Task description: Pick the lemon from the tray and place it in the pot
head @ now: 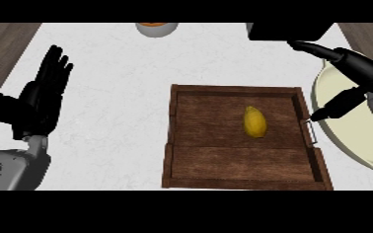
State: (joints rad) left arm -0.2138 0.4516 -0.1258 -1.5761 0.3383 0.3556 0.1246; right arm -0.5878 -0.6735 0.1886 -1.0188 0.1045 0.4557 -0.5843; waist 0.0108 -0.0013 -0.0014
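Lying lengthwise near the middle of the frame, the small yellow oval lemon (254, 122) rests on the floor of the dark brown wooden rectangular tray (218, 165), slightly right of the tray's centre and apart from all its walls; nothing touches it. The tray sits on the white marbled counter (116, 79), filling the lower centre and right of the frame; its right wall carries a thin metal handle (313, 132). At the right edge, the pale cream round pot (350, 133) shows only in part, its rim just beside the tray's right wall. Over that rim the right hand (336, 104) shows as black fingers pointing left and slightly up, the thumb spread wide from them and pointing down and left toward the tray's right wall, holding nothing; the thumb's tip is just beside the handle, though I cannot tell whether it touches. At the left edge, the left hand (42, 96) rests open, fingers up. At the upper centre, a grey bowl (157, 28) with something orange inside is cut by the frame.
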